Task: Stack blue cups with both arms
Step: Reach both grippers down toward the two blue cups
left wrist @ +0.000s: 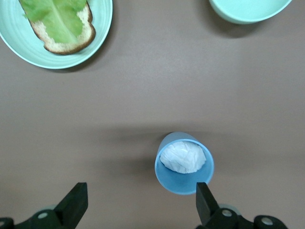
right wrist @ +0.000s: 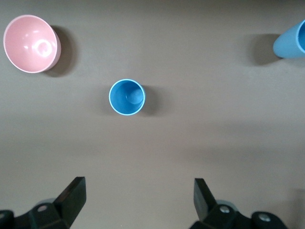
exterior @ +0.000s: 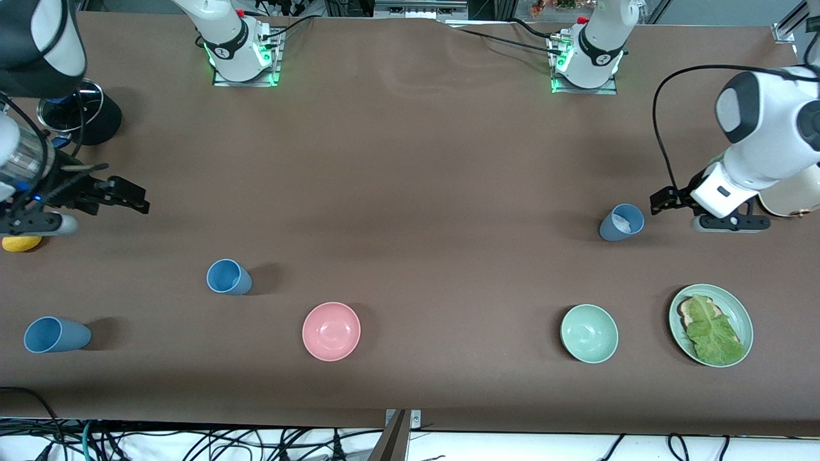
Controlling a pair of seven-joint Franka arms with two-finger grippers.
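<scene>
I see the left hand (left wrist: 138, 207) wide open and empty, above the desk (exterior: 410, 192) just beside the grey-blue cup (exterior: 621, 222) with its white patch; the right hand (right wrist: 138, 202) equally open and empty, with one blue cup (exterior: 228, 276) well apart, another (exterior: 56, 334) nearer the front camera

The table (exterior: 410, 160) is evenly and fairly brightly lit from overhead. Soft-edged shadows are cast on the cloth beside two blue cups (exterior: 229, 277) and beside the pink bowl (exterior: 331, 331), on the side toward the left arm's end of the table. A small white glare spot is seen inside the pink bowl. Green light glows at both arm bases (exterior: 243, 61). All three views are sharp, without noticeable blur.
</scene>
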